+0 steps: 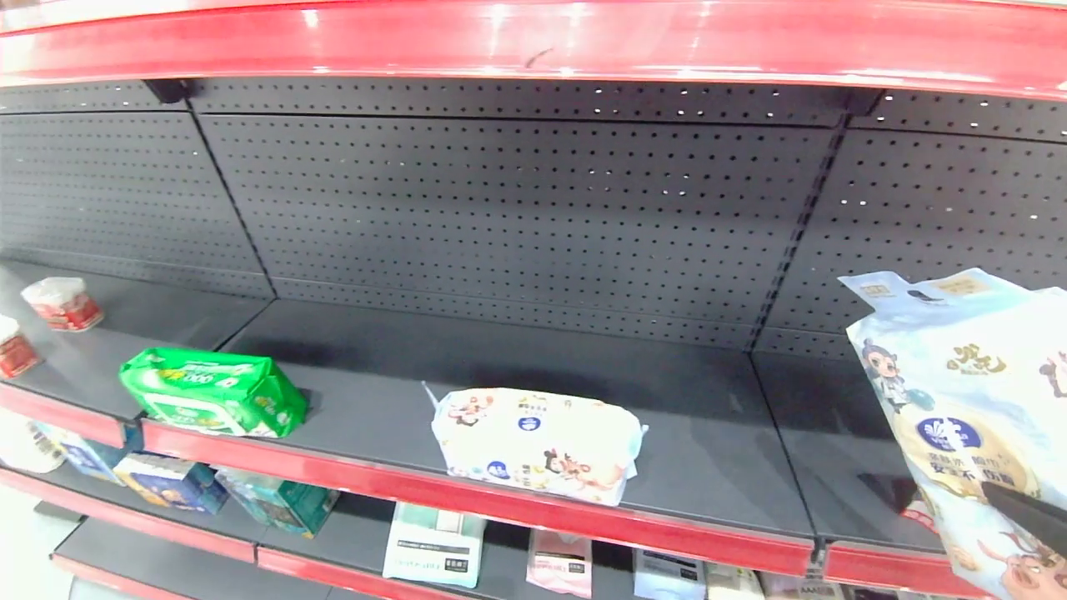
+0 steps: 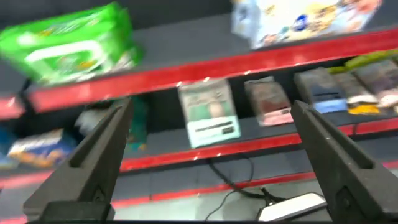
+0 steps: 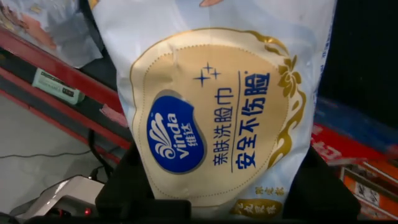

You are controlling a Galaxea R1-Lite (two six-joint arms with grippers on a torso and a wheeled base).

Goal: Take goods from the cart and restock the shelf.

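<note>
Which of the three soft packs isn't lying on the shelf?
The pale-blue pack on the right: the right gripper holds it, while the green pack and white pack lie on the shelf.

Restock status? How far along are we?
Done: a green pack and a cartoon-print pack lie on the shelf. In hand: the right gripper is shut on a pale blue pack, held up by the shelf's right section, not yet set down. The left gripper is open and empty. Left: placing that pack; the shelf has room for more.
</note>
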